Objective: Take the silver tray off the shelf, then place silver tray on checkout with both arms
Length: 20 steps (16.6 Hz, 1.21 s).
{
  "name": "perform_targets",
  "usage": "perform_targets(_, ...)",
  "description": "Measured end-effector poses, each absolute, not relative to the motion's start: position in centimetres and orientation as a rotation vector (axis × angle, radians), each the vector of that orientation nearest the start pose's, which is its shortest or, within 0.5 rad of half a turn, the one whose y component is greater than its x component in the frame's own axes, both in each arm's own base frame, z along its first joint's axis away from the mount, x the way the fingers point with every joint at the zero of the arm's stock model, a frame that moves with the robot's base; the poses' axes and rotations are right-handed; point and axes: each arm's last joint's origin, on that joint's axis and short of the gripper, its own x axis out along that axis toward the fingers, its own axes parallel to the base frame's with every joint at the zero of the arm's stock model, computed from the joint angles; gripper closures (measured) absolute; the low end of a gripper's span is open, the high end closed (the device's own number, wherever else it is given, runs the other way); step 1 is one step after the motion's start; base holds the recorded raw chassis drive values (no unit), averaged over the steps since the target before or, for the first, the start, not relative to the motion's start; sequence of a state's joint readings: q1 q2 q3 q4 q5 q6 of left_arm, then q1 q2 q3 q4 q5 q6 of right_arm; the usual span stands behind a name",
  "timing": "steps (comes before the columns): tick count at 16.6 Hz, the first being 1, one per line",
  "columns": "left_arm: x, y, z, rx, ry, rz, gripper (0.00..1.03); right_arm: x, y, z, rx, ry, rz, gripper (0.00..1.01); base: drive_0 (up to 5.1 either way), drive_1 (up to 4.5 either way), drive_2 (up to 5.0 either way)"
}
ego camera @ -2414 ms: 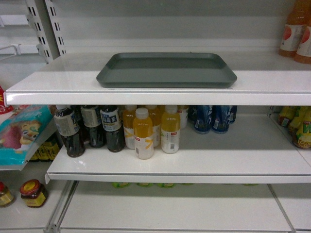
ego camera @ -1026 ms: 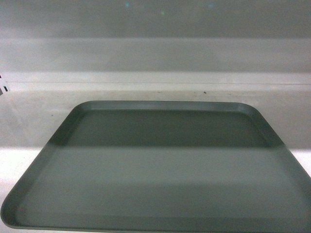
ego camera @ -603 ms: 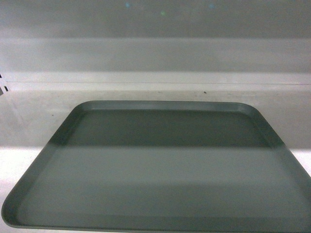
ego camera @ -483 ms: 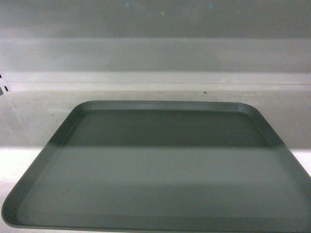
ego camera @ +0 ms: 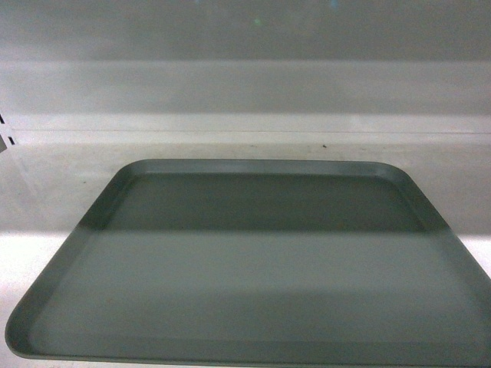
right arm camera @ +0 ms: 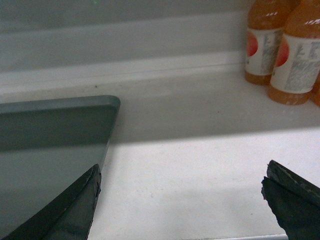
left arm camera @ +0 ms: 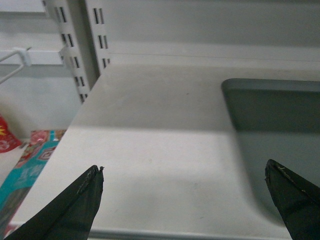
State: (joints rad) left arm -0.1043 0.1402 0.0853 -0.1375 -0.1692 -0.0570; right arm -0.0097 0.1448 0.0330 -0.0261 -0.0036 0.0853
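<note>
The silver tray (ego camera: 253, 261) lies flat on a white shelf board (ego camera: 54, 184) and fills the lower half of the head view; neither gripper shows there. In the left wrist view my left gripper (left arm camera: 184, 167) is open above the board's front edge, its right finger (left arm camera: 292, 200) over the silver tray's left rim (left arm camera: 240, 165). In the right wrist view my right gripper (right arm camera: 183, 169) is open too, its left finger (right arm camera: 75, 205) over the silver tray's right rim (right arm camera: 102, 150). Nothing is between either pair of fingers. The checkout is out of view.
Orange drink bottles (right arm camera: 285, 50) stand at the back right of the board. A slotted shelf upright (left arm camera: 75, 55) and a wire hook (left arm camera: 15, 57) are at the far left, with colourful packets (left arm camera: 30, 160) below. The board's front lip (left arm camera: 175, 234) runs just under the left fingers.
Since 2.4 s ago the head view has closed in from the whole shelf unit to the tray alone. Over the last second the tray has barely shifted in view.
</note>
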Motion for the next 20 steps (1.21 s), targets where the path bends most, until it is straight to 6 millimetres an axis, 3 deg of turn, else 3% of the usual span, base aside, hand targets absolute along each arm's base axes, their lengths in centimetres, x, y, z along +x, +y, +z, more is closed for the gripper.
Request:
perform_targets(2, 10.8, -0.7, 17.8, -0.061, 0.135, 0.064, 0.05, 11.8, -0.1, 16.3, 0.111, 0.131, 0.026, 0.03, 0.0, 0.0, 0.0)
perform_targets(6, 14.0, -1.5, 17.6, -0.089, 0.129, -0.041, 0.05, 15.6, 0.6, 16.3, 0.108, 0.146, 0.11, 0.03, 0.0, 0.0, 0.0)
perform_targets(11, 19.8, -2.3, 16.0, -0.066, 0.18, -0.17, 0.05, 20.9, 3.5, 14.7, 0.059, 0.206, 0.195, 0.03, 0.0, 0.0, 0.0)
perform_targets(15, 24.0, -2.5, 13.9, -0.041, 0.295, -0.199, 0.05, 23.6, 4.1, 13.0, 0.05, 0.287, 0.184, 0.03, 0.0, 0.0, 0.0)
perform_targets(20, 26.9, -3.6, 12.0, -0.026, 0.383, -0.234, 0.05, 26.2, 4.6, 12.7, 0.06, 0.347, 0.176, 0.03, 0.0, 0.0, 0.0)
